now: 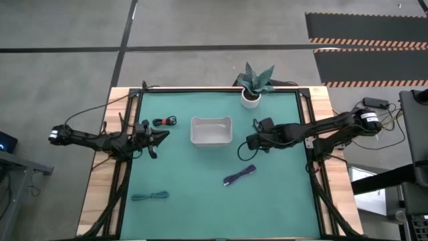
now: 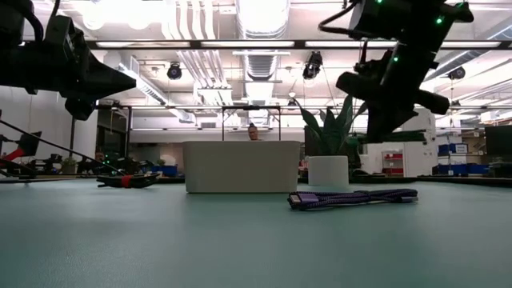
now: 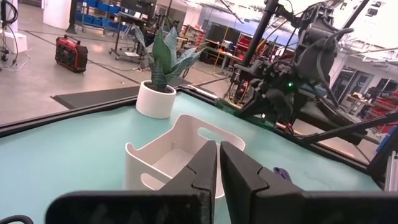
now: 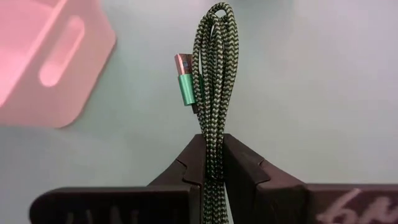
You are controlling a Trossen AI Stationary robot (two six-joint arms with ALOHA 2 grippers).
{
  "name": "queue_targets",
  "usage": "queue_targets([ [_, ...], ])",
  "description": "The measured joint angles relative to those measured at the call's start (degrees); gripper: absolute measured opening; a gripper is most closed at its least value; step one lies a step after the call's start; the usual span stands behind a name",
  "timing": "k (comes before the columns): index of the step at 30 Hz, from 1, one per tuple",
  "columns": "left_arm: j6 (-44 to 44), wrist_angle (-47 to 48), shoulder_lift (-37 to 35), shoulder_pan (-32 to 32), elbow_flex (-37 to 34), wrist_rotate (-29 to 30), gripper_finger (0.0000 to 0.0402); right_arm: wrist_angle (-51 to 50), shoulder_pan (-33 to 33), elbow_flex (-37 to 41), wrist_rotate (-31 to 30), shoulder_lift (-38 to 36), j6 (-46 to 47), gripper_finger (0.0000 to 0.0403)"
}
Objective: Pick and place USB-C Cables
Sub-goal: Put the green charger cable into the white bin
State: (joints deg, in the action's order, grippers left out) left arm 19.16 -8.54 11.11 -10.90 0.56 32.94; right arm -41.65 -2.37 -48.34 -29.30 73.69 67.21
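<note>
- Right gripper (image 4: pixel 211 163): clamped on the dark green cable (image 4: pixel 211 81), held above the mat just right of the white tray (image 1: pixel 211 131).
- Dark green cable: braided green weave, folded into a narrow bundle, loop end farthest from the fingers, green-sleeved plug with a metal tip along one side. Long axis straight out from the jaws, in line with the fingers.
- Left gripper (image 3: pixel 218 163): fingers pressed together, nothing between them, raised off the mat left of the white tray and aimed at it.
- Purple cable (image 1: pixel 240 175): lying flat on the mat, near side of the white tray and a little right. Thin straight bundle, plug end toward the camera's left in the low view; long axis diagonal in the high view.
- Teal cable (image 1: pixel 150 196): flat on the mat, well apart from the white tray, toward the near left corner, lying left to right.
- Red-and-black cable (image 1: pixel 164 122): small coil just left of the white tray.
- Potted plant (image 1: pixel 254 85): beyond the white tray, far right of it.
</note>
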Motion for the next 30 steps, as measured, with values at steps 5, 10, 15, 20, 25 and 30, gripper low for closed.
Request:
queue_targets([
  [5,0.0,0.0,0.1,0.0,0.0,0.0,0.0006,0.3,0.0,0.0,-2.0,-1.2,-0.5,0.0028],
  [10,0.0,0.0,0.1,0.0,0.0,0.0,0.0006,0.4,0.0,0.0,-2.0,-1.6,-1.3,0.0028],
  [15,0.0,0.0,0.1,0.0,0.0,0.0,0.0006,0.4,0.0,-2.1,-2.2,-1.3,-4.1,0.0029],
  [20,0.0,0.0,0.1,0.0,0.0,0.0,0.0006,0.7,0.0,-6.5,-2.8,-0.9,-9.4,0.0029],
  [25,0.0,0.0,0.1,0.0,0.1,0.2,0.0006,0.8,0.0,-11.6,-3.6,-0.5,-16.0,0.0029],
  [30,0.0,0.0,0.1,0.0,0.1,0.2,0.0006,2.0,0.0,-15.4,-3.9,-0.5,-22.9,0.0029],
])
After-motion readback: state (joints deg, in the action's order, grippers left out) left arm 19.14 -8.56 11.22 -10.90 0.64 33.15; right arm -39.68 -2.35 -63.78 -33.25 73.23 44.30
